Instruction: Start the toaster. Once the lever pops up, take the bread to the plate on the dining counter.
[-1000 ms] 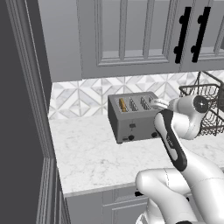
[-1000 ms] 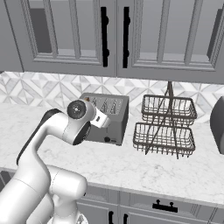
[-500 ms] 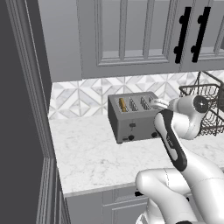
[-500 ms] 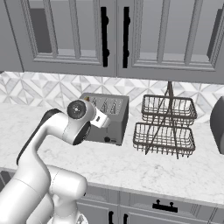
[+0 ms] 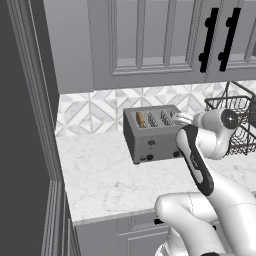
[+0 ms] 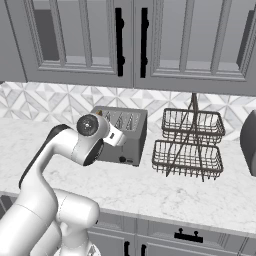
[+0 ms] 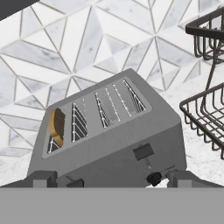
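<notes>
Left base view: a white marble worktop (image 5: 105, 180) is being backed by patterned tile (image 5: 90, 112), with grey cabinets (image 5: 145, 40) overhead. The toaster (image 5: 152, 132) is sitting at centre; the bread (image 5: 140, 119) is showing in its leftmost slot. A wire basket rack (image 5: 237, 117) is standing at 3 o'clock.

Right base view: the toaster's front is being partly hidden by the arm's wrist (image 6: 95, 137). The rack (image 6: 190, 145) is standing just beside it at 3 o'clock.

Hand view: the lever (image 7: 143, 152) is seen high on the front face. The gripper (image 7: 109, 179) is being held apart, either side of the toaster's front, nothing clamped.
</notes>
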You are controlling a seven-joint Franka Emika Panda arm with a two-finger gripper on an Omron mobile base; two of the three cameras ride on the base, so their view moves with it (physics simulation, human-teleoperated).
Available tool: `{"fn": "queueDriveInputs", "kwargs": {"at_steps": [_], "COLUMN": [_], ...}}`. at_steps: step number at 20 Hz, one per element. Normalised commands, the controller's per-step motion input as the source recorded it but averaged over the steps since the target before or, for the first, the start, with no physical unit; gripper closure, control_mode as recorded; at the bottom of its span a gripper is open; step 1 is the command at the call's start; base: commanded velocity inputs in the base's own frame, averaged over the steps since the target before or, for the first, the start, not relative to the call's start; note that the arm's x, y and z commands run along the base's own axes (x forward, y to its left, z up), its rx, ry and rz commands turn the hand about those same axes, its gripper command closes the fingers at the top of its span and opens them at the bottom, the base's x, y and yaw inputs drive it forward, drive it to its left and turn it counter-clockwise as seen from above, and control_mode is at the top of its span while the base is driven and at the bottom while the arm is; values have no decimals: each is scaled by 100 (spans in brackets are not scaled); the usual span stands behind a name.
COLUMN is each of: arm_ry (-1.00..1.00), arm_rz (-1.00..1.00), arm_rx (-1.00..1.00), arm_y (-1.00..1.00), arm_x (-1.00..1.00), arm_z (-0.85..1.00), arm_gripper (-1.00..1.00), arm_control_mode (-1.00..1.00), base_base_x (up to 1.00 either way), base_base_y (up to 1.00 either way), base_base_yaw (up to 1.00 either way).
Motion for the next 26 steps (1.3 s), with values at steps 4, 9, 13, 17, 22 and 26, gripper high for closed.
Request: {"fn": "queueDriveInputs", "kwargs": {"at_steps": [4, 9, 13, 17, 22, 26], "arm_ry": [0, 0, 0, 0, 0, 0], "arm_rz": [0, 0, 0, 0, 0, 0], "arm_rx": [0, 0, 0, 0, 0, 0], "arm_y": [0, 0, 0, 0, 0, 0], "arm_x": [0, 0, 0, 0, 0, 0], "arm_z": [0, 0, 0, 0, 0, 0], "arm_gripper": [-100, -100, -100, -100, -100, -100], "arm_control_mode": [-100, -100, -100, -100, -100, -100], "base_base_x": [0, 0, 0, 0, 0, 0], "base_base_y": [0, 0, 0, 0, 0, 0], "base_base_yaw": [0, 0, 0, 0, 0, 0]}}
